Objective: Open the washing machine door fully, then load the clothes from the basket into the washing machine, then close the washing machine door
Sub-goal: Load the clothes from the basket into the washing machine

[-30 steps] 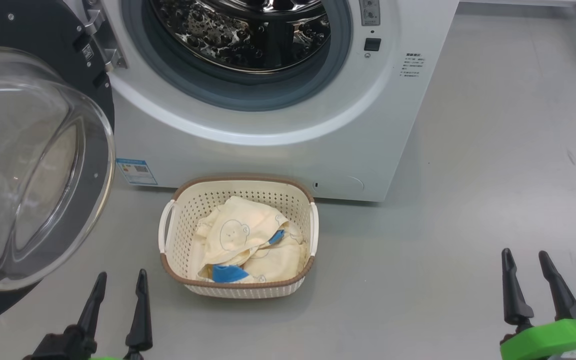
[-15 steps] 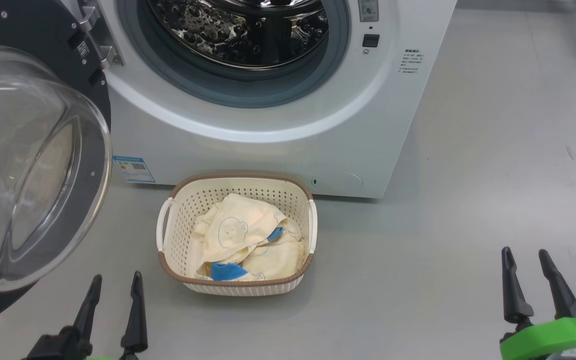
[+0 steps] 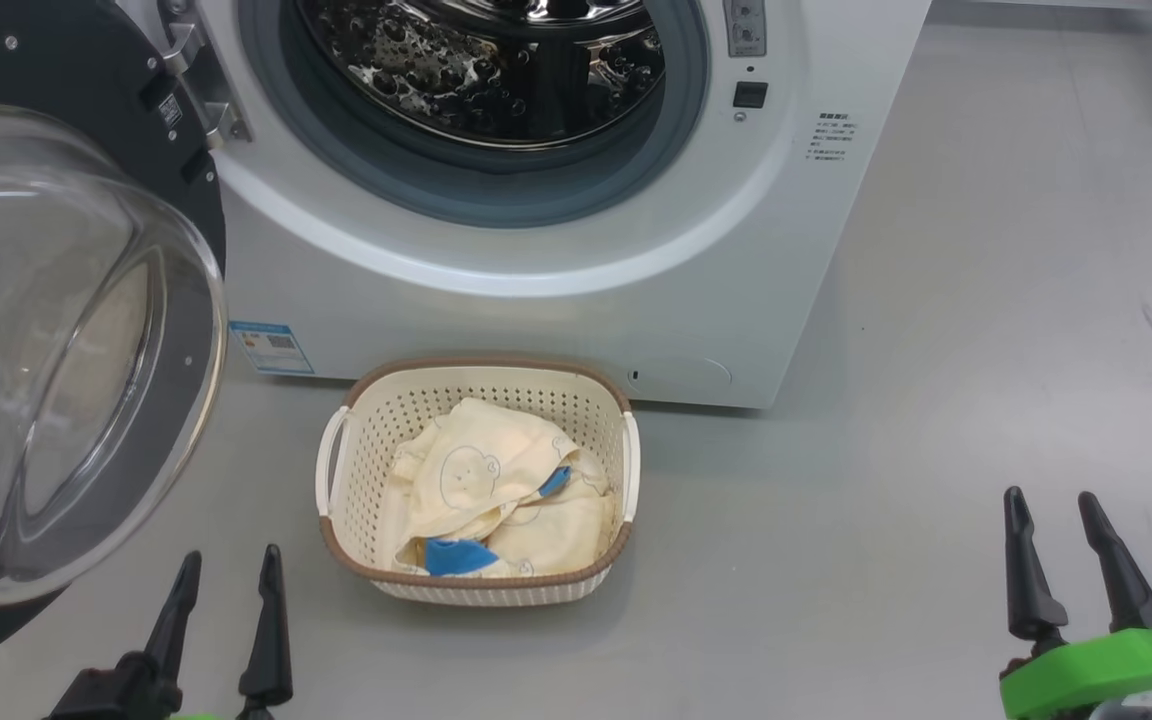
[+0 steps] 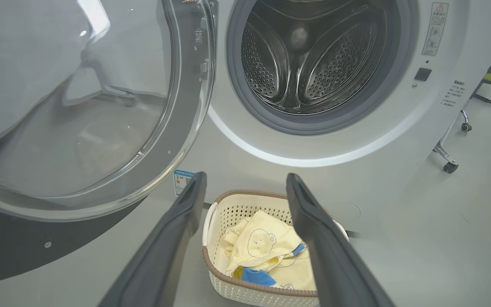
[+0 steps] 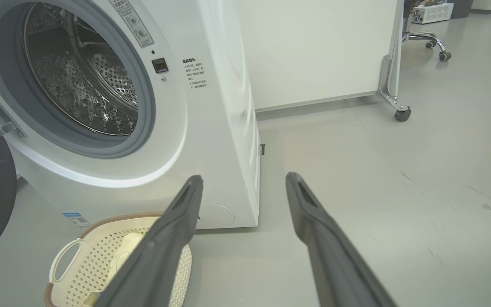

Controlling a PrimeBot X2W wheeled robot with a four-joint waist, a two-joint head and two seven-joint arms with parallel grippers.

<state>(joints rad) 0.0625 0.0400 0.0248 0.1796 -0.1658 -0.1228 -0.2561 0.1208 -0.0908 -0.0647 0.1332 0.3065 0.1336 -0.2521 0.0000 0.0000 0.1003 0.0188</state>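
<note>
Here, the left end effector (image 3: 231,560) and right end effector (image 3: 1049,500) gape empty; the basket (image 3: 481,363) opens upward, handles (image 3: 324,460) left and right.

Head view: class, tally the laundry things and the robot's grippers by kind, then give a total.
White boxy washing machine: 1
Round glossy black door: 1
Cream perforated plastic basket: 1
Pale yellow clothes heap: 1
Dark two-fingered grippers: 2 (left gripper, right gripper)
Total: 6

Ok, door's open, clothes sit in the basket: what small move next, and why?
Probably lower the left gripper toward the clothes in the basket: the washing machine door stands open, the drum looks empty, that gripper and the right gripper are open and empty, and the left is nearer.
</note>
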